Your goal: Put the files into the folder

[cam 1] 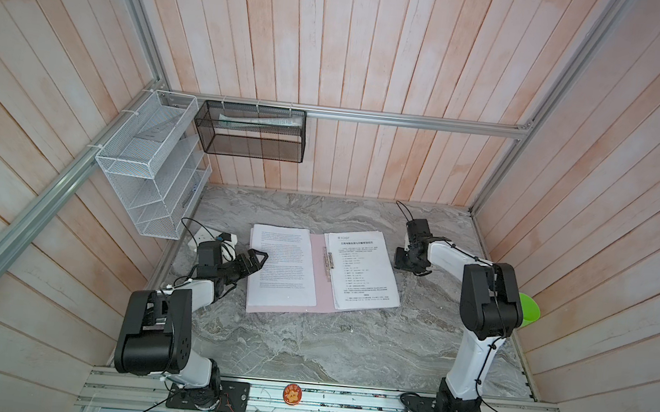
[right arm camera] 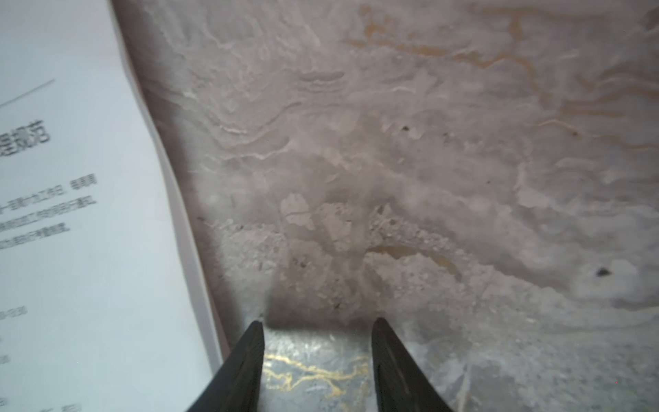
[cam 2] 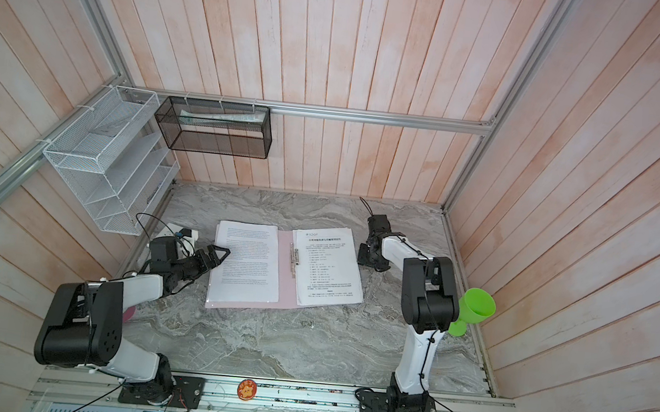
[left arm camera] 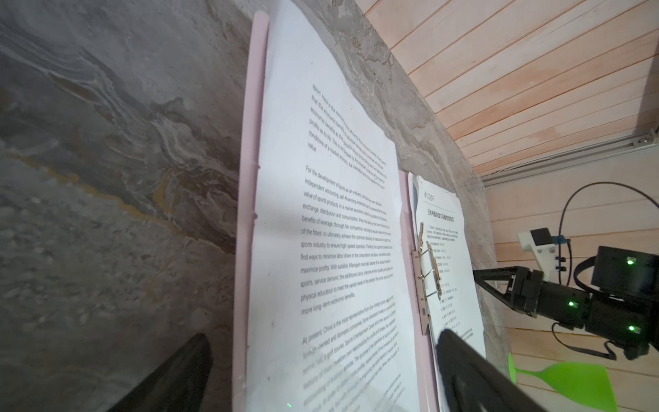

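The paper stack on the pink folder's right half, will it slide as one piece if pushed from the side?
Probably yes: the paper stack is held at its left edge by the folder's metal clip, so its sheets would likely stay together. It looks thin and lies flat on the folder, so a lifted edge would probably droop.

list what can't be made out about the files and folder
Right half of the folder: covered by the right file stack in both top views.
Sheet count there: edges too small in top views.
Its print: blurred in the right wrist view.
Contents of the black mesh basket: too small in top views.
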